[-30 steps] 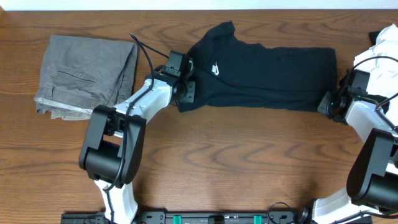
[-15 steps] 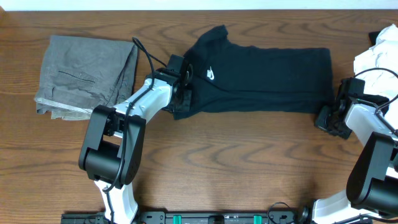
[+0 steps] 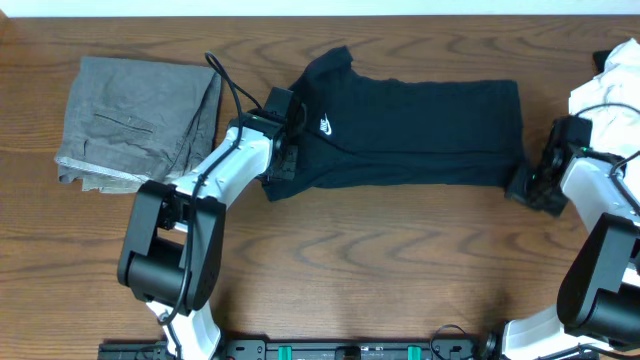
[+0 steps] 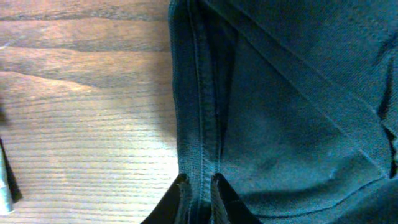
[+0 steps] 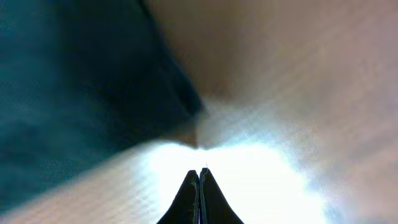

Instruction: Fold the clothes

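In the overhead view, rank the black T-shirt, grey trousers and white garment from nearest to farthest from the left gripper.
1. Black T-shirt, pinched in the left gripper.
2. Grey trousers, far left side.
3. White garment, far right edge.

- The black T-shirt has slid left across the counter and a little toward the robot's side. Its collar, chest logo and right hem all sit further left than a second ago.
- The left pincer, clamped on the shirt's folded edge, has travelled left and nearer with the cloth, and the left arm has swung that way.
- The gap between the shirt and the grey trousers has narrowed. The gap to the white garment has widened.
- The right pincer has moved toward the near edge, and now lies just beside the shirt's lower right corner.
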Robot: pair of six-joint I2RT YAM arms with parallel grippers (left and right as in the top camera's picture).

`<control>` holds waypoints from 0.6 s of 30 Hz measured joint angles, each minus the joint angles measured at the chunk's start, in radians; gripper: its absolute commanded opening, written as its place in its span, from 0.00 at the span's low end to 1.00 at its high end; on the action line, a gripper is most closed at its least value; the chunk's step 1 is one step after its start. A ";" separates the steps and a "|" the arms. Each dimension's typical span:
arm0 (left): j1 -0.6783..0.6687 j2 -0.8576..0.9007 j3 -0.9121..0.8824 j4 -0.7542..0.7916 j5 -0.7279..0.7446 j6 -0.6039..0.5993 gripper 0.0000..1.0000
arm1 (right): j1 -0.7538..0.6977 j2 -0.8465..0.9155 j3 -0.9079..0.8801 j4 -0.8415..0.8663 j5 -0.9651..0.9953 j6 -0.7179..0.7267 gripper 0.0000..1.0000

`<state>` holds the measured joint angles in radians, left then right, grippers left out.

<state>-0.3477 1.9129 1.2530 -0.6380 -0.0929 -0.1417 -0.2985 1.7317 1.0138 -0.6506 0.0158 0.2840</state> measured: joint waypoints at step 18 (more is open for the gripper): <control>0.000 0.000 0.000 0.019 -0.012 0.008 0.15 | 0.000 0.048 0.008 0.165 -0.074 -0.008 0.01</control>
<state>-0.3477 1.9129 1.2530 -0.6189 -0.1051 -0.1333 -0.2985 1.7798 1.0222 -0.4858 -0.0582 0.2764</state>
